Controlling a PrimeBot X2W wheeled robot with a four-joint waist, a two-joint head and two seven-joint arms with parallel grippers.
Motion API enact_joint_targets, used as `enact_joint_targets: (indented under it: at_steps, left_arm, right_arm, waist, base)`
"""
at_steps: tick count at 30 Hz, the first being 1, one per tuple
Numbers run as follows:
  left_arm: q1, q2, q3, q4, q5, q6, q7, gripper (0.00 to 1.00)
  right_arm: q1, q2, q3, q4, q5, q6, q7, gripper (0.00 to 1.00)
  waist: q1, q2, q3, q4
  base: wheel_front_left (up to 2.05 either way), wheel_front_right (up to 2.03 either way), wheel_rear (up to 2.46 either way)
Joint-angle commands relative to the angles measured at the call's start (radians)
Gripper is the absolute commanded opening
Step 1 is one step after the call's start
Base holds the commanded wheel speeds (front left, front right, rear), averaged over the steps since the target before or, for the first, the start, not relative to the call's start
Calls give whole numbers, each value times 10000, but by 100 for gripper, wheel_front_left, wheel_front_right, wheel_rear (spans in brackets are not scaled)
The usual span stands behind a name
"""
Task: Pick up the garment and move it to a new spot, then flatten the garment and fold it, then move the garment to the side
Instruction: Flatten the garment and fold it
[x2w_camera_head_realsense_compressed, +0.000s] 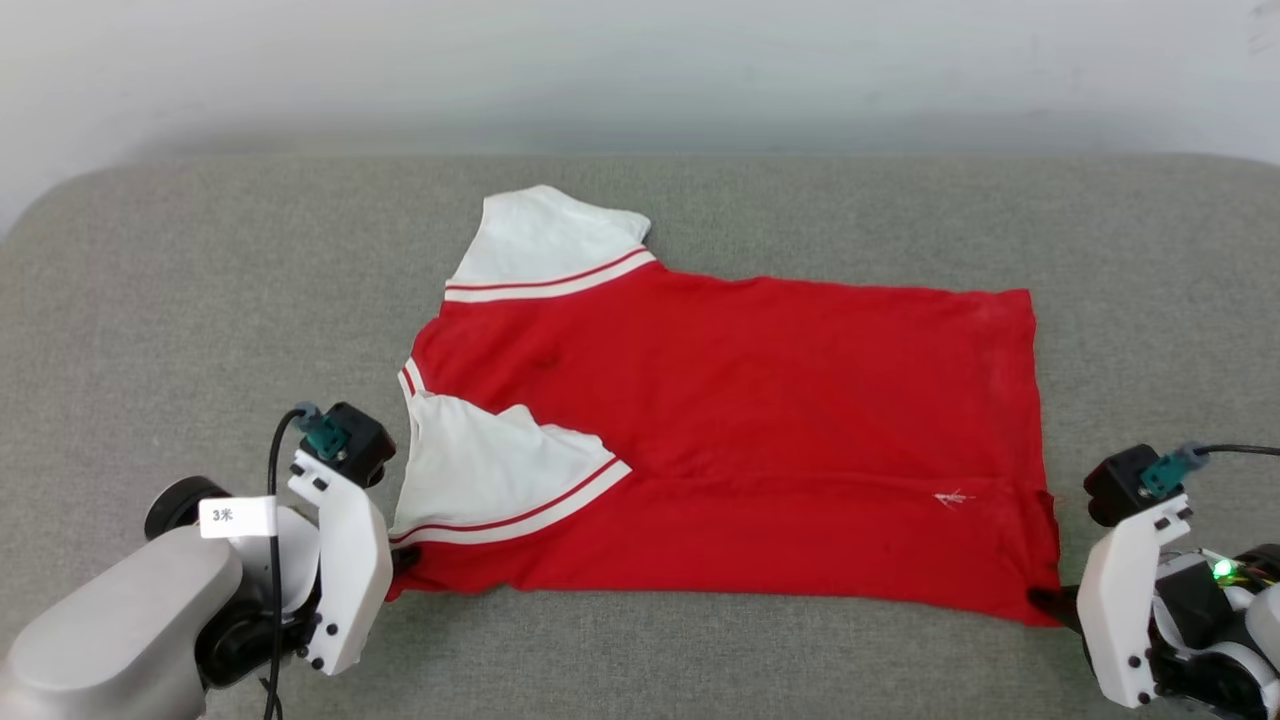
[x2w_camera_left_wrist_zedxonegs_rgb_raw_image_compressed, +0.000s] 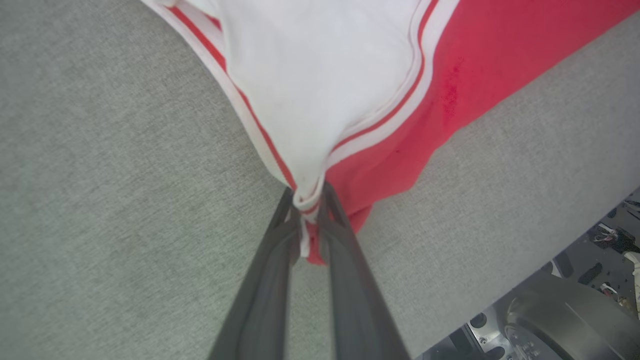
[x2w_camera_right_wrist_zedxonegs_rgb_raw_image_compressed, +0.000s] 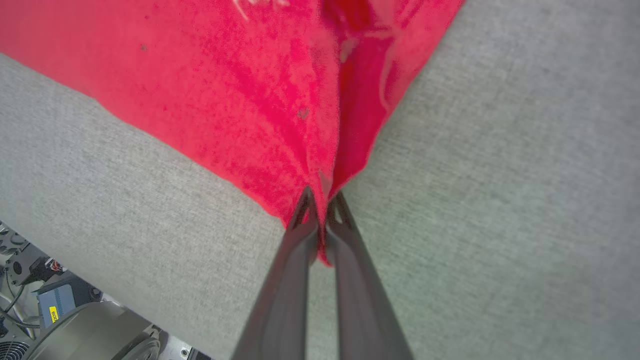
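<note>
Lying flat on the grey cushion (x2w_camera_head_realsense_compressed: 200, 300), head view: red jersey (x2w_camera_head_realsense_compressed: 740, 440) sits centre, plain side up. One white sleeve (x2w_camera_head_realsense_compressed: 540, 240) is at its 11 o'clock, the other folded over at 8 o'clock. Left gripper (x2w_camera_head_realsense_compressed: 405, 560) is at the 8 o'clock corner, right gripper (x2w_camera_head_realsense_compressed: 1050, 603) at the 4 o'clock corner.
Left wrist view: fingers (x2w_camera_left_wrist_zedxonegs_rgb_raw_image_compressed: 345, 250) pinch the striped sleeve hem (x2w_camera_left_wrist_zedxonegs_rgb_raw_image_compressed: 305, 200) plus red fabric beneath.
Right wrist view: fingers pressed together on the red hem corner, cloth fanning toward 12 o'clock.

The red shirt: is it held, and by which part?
The left gripper pinches the shirt at the near sleeve corner; the right gripper, the near hem corner.
</note>
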Motion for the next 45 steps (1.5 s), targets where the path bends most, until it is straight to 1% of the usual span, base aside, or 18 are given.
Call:
enact_joint_targets:
  at_steps: [1,8,13,17,19,22,23,24,25,26,28,31,32,35,37,40,42,45]
  left_arm:
    - [164,71,9,-36,-76,53,-49,0]
    - [740,646,53,-714,-290,311,-133,0]
    - [1338,989,42,-1326,-546,647,-230,0]
    - [1720,1074,9,-1390,-669,878,-394,0]
    - [1849,972,-38,-1292,-709,946,-419,0]
    - [1914,778,-105,-1039,-717,933,-474,0]
    - [1895,734,-109,-962,-702,923,-509,0]
    - [1872,694,-78,-877,-692,942,-571,20]
    - [1836,655,-34,-820,-642,965,-682,98]
    - [1797,634,13,-770,-611,975,-788,100]
    - [1738,685,93,-772,-556,982,-958,100]
    - [1614,848,305,-909,-551,1016,-1279,100]
    - [1543,902,409,-1005,-528,976,-1458,100]
    - [1269,1114,798,-1122,-281,1136,-2061,100]
    - [982,1193,1017,-1103,12,1321,-2448,100]
    - [463,1094,1360,-1016,190,1467,-2832,100]
    - [-18,1045,1555,-896,363,1494,-2954,100]
    - [-774,894,1773,-639,451,1354,-2873,100]
  right_arm:
    - [189,-130,15,-53,52,-11,-44,0]
    - [793,-921,-562,-1062,509,-11,-340,0]
    - [1569,-1268,-975,-1515,581,-13,-72,0]
    - [1942,-1078,-1245,-1463,461,-15,103,0]
    - [2010,-919,-1279,-1327,323,-15,147,0]
    - [1939,-635,-1319,-1071,60,-15,3,0]
    - [1920,-530,-1337,-993,2,-13,-58,4]
    - [1909,-440,-1374,-942,-58,-13,-180,29]
    - [1874,-396,-1449,-931,-194,-13,-362,100]
    - [1847,-331,-1538,-921,-285,-13,-555,100]
    - [1891,-141,-1721,-1026,-311,-10,-940,100]
    - [1971,0,-2153,-1271,-679,-11,-1716,100]
    - [1985,103,-2339,-1387,-844,-11,-2056,100]
    - [1895,518,-3250,-1640,-1792,-10,-3462,100]
    - [1824,1023,-3794,-1852,-2482,-10,-4380,100]
    - [1825,1757,-4552,-2260,-3483,-12,-5500,100]
    - [1873,2285,-4870,-2575,-4006,-12,-6001,100]
    - [1958,2970,-5170,-3126,-4647,-12,-6532,100]
  waist:
    - [0,0,-234,-66]
    - [0,0,-697,-146]
    - [0,0,-705,-186]
    - [0,0,-487,-221]
    - [0,0,-345,-228]
    - [0,0,-215,-204]
    - [0,0,-197,-190]
    - [0,0,-194,-178]
    - [0,0,-211,-163]
    - [0,0,-247,-148]
    - [0,0,-355,-134]
    - [0,0,-522,-135]
    - [0,0,-565,-148]
    - [0,0,-608,-210]
    - [0,0,-540,-311]
    - [0,0,-346,-470]
    - [0,0,-135,-604]
    - [0,0,275,-855]
  base:
    - [0,0,0]
    - [0,0,0]
    - [0,0,0]
    - [0,0,0]
    - [0,0,0]
    - [0,0,0]
    - [0,0,0]
    - [0,0,0]
    - [0,0,0]
    - [0,0,0]
    - [0,0,0]
    - [0,0,0]
    - [0,0,0]
    - [0,0,0]
    - [0,0,0]
    - [0,0,0]
    - [0,0,0]
    - [0,0,0]
